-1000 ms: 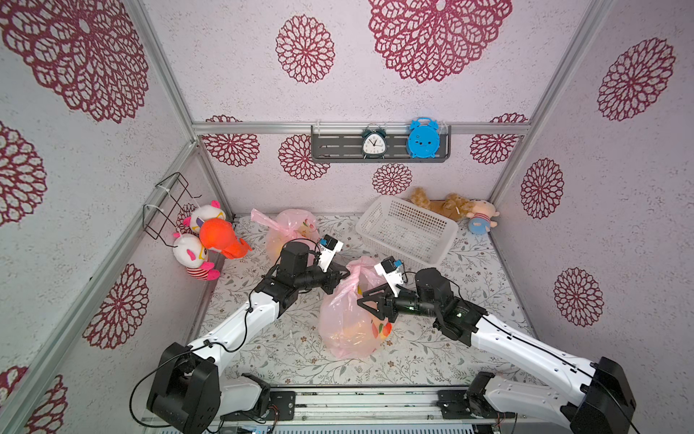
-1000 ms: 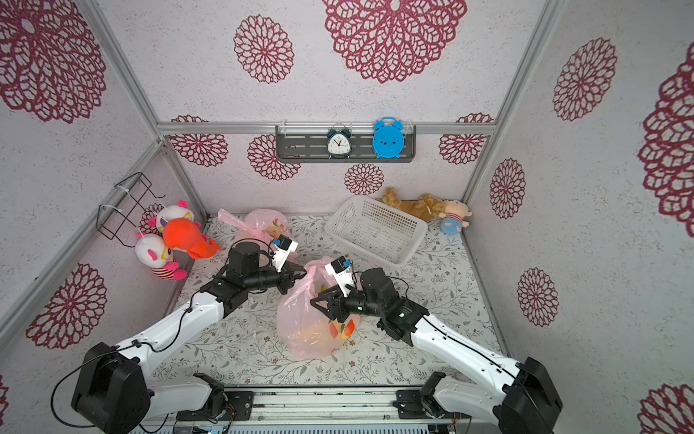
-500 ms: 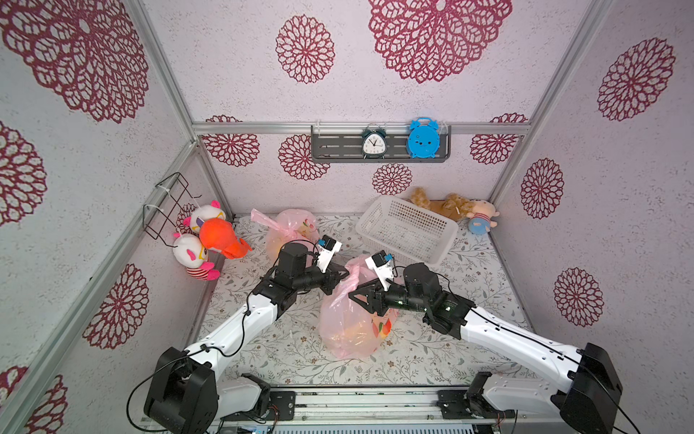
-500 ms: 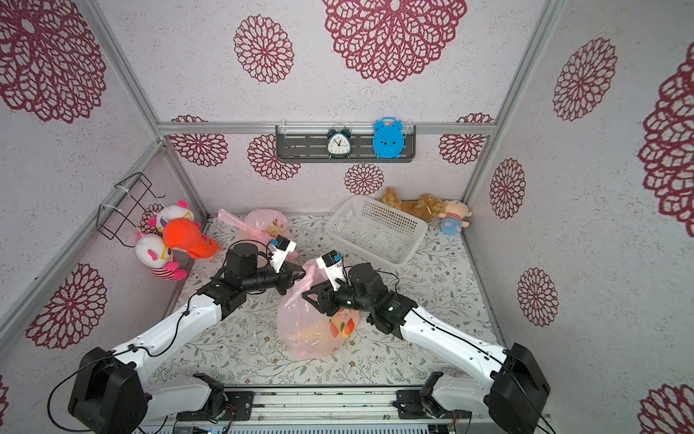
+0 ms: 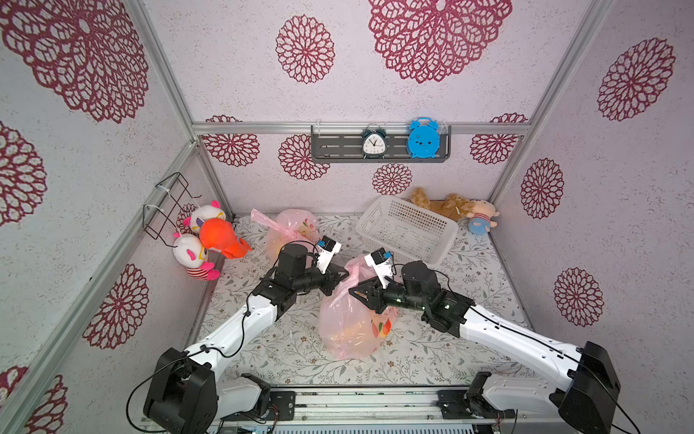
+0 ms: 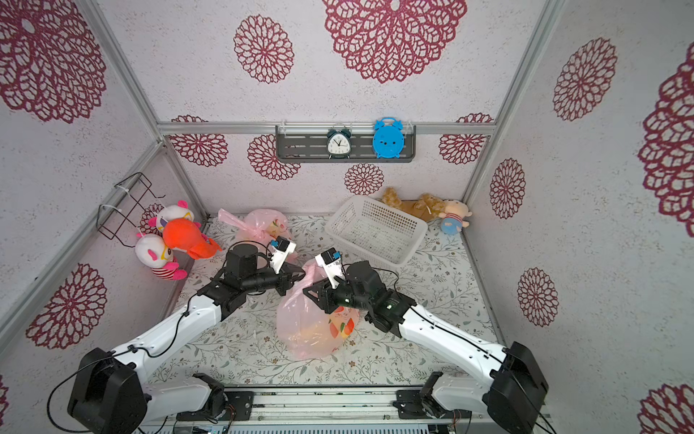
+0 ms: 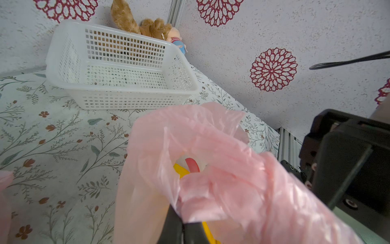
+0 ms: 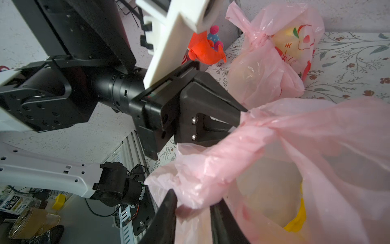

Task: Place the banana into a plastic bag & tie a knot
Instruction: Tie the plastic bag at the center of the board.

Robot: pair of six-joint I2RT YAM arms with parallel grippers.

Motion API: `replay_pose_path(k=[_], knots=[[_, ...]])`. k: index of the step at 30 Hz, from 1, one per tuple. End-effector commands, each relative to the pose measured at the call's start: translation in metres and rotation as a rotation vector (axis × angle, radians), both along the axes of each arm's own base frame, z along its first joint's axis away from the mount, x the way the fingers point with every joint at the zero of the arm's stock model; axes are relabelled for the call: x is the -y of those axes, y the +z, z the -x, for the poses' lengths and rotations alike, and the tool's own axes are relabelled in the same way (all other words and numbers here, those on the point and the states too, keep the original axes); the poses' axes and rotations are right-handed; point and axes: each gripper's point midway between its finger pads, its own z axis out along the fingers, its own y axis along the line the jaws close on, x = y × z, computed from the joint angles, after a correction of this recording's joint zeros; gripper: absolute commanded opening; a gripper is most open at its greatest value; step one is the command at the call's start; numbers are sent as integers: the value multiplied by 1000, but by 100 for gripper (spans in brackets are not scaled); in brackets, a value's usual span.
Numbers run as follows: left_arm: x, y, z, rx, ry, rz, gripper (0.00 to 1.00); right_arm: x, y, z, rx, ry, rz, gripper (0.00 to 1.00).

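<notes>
The pink plastic bag (image 5: 347, 323) (image 6: 306, 327) stands on the floral mat between both arms. The yellow banana (image 7: 179, 169) (image 8: 297, 221) shows inside it through the mouth and the film. My left gripper (image 5: 343, 276) (image 6: 302, 274) (image 7: 182, 221) is shut on a bunched part of the bag's top and holds it up. It also shows in the right wrist view as black jaws pinching twisted plastic. My right gripper (image 5: 353, 293) (image 6: 308, 293) (image 8: 192, 199) sits at the neck from the other side, its fingers (image 8: 168, 202) part open astride a crumpled fold.
A second pink bag (image 5: 291, 233), tied, lies behind the left arm. A white basket (image 5: 407, 231) stands at the back right, with plush toys (image 5: 452, 208) behind it. More plush toys (image 5: 210, 240) hang at the left wall beside a wire rack (image 5: 167, 204).
My right arm has swung left and up to the bag's neck, and its jaws have narrowed around a fold of plastic. My left gripper has kept its grip in place.
</notes>
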Motion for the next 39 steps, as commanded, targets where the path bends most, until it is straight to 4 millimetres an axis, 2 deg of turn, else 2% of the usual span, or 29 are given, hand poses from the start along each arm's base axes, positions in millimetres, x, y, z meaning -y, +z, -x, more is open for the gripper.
replay_pose_path(k=[1,6,9,16,20,25,28,32,35,39], knots=[[-1,9,0,38,-2,11,0,-1,12,-2,35,-7,-14,27],[-1,9,0,39,-1,11,0,1,9,0,33,-6,-11,18],[-2,9,0,41,5,10,0,4,9,0,36,-12,-3,1],[-13,14,-11,55,96,-20,0,17,-4,-3,36,-72,54,0],[-29,28,-24,110,210,-45,0,42,-26,-13,34,-189,157,0],[-44,48,-32,162,300,-44,0,72,-49,-14,23,-290,246,0],[-50,53,-37,172,339,-46,0,86,-57,-13,19,-342,269,0],[-67,55,-47,173,431,-49,0,115,-66,-19,26,-469,328,0],[-63,61,-44,167,382,-10,0,127,-69,-19,31,-508,362,0],[-35,73,-28,133,208,73,0,112,-68,-14,22,-433,328,0]])
